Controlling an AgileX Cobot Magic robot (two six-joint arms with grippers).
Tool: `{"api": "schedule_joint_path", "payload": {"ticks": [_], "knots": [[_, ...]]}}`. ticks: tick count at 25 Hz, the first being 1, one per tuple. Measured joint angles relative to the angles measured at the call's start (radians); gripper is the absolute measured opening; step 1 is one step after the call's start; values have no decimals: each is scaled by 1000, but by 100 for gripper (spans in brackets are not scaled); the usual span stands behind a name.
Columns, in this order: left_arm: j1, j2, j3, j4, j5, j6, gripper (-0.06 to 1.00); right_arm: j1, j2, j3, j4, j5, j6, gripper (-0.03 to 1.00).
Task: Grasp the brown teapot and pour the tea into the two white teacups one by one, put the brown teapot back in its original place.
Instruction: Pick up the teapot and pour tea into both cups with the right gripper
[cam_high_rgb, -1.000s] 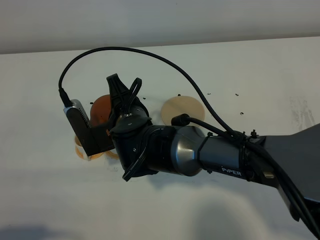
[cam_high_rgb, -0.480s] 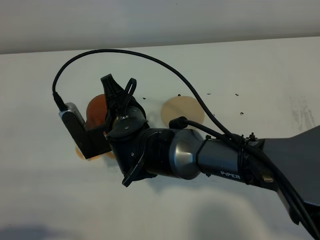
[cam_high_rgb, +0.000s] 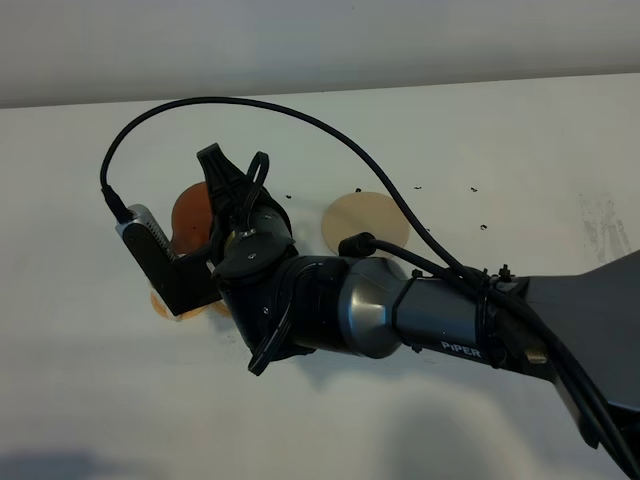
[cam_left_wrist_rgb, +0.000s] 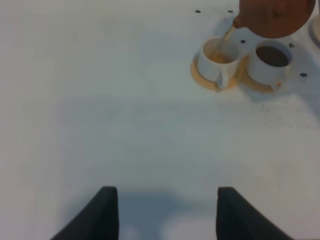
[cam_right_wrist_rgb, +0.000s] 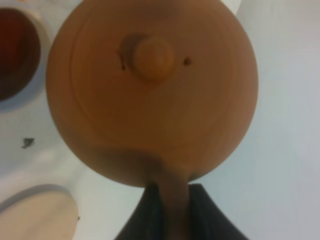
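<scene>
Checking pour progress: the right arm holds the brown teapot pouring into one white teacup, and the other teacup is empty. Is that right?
Not quite: the other teacup is not empty. The left wrist view shows dark tea in it. The rest stands: the right gripper holds the brown teapot, pouring into the teacup under the spout.

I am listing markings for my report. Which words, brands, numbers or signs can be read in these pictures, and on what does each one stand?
"PiPER": white letters on the dark grey forearm segment of the right arm, seen in the exterior high view.
No other text: the round reddish-brown clay teapot, the two small white teacups and the flat round beige coaster show no readable marks.
</scene>
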Motion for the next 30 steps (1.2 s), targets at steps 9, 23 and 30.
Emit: {"api": "schedule_joint_path", "payload": {"ticks": [9, 23, 30], "knots": [[0, 0, 0, 0, 0, 0, 44, 0, 0, 0, -18, 1, -1, 11], [0, 0, 0, 0, 0, -1, 44, 0, 0, 0, -26, 1, -1, 11], [0, 0, 0, 0, 0, -1, 44, 0, 0, 0, -44, 1, 1, 11]]}}
